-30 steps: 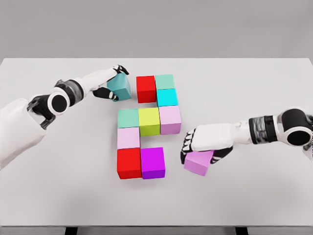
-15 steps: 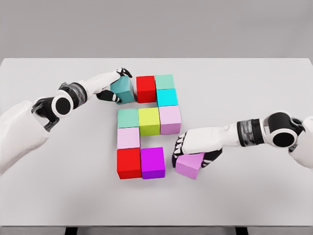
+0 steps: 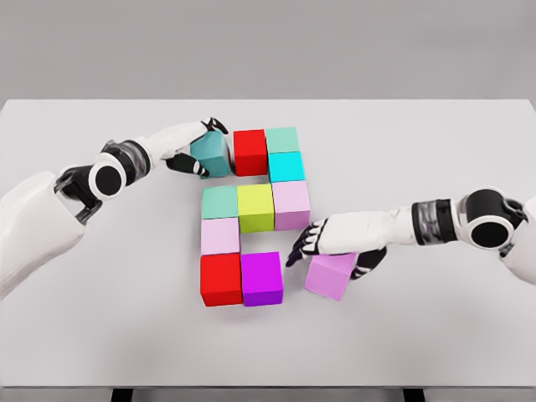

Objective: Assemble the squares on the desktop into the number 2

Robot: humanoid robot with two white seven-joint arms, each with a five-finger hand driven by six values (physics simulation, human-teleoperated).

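Head view: the robot's right hand (image 3: pixel 328 239) rests over the top of a lilac cube (image 3: pixel 329 275), fingers splayed forward across its upper face and thumb tucked along the side nearest the wrist, a loose covering hold that looks suited to sliding the block rather than lifting it. Just ahead of those fingertips, a narrow gap of bare white desktop (image 3: pixel 435 335) away, stands the magenta cube (image 3: pixel 262 278) that ends the figure's unfinished bottom row; the held piece sits level with it, evidently so it can be pushed in as the row's last square. Beyond the magenta block the red cube (image 3: pixel 220 279) forms the lower corner, with a pale pink cube (image 3: pixel 219 235) stacked behind it as the left upright. Across the table the left hand (image 3: pixel 194 146) pinches a teal cube (image 3: pixel 210 154) between thumb and fingers, the block turned slightly askew and touching or nearly touching the upper red cube (image 3: pixel 249 152), apparently to close the top row from that end. On the far side of that red piece sit a sea-green cube (image 3: pixel 282 139) and, nearer the robot, a cyan cube (image 3: pixel 286 167) forming the right upright. Between both hands runs the middle bar: green cube (image 3: pixel 219 202), yellow-green cube (image 3: pixel 255 207) and light pink cube (image 3: pixel 291 203). By this reading, each arm works its own end so neither reaches across the nearly complete numeral.
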